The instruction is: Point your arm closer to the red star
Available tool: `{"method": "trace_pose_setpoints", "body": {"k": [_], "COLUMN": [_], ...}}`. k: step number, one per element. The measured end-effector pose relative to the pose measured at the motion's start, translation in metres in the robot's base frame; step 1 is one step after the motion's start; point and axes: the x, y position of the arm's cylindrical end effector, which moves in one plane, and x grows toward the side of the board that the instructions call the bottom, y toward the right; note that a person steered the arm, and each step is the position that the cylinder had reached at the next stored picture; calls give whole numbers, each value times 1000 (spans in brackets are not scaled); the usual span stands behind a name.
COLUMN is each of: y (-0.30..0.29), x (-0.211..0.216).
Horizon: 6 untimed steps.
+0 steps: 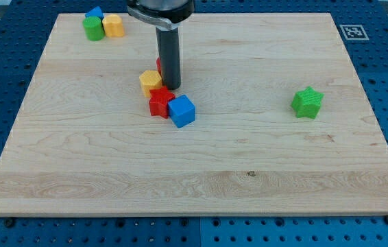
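Shown with no pincer, hence nothing held, my tip (171, 86) is seen just above the red star (159, 101), so further advance risks scattering the touching blue cube (182, 111) and yellow block (150, 81).

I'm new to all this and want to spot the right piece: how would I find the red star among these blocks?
Start at the wooden board and find the dark rod coming down near its middle top. My tip ends in a small cluster of blocks there. The red star sits just below the tip, wedged between the yellow block above-left and the blue cube on the right; it is the only red, pointed block fully visible.
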Motion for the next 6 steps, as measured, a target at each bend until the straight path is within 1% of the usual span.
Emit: {"method": "trace_pose_setpoints", "body": {"k": [1, 2, 3, 4, 6], "y": [17, 28, 79, 114, 110], "x": [12, 13, 18, 47, 134]}}
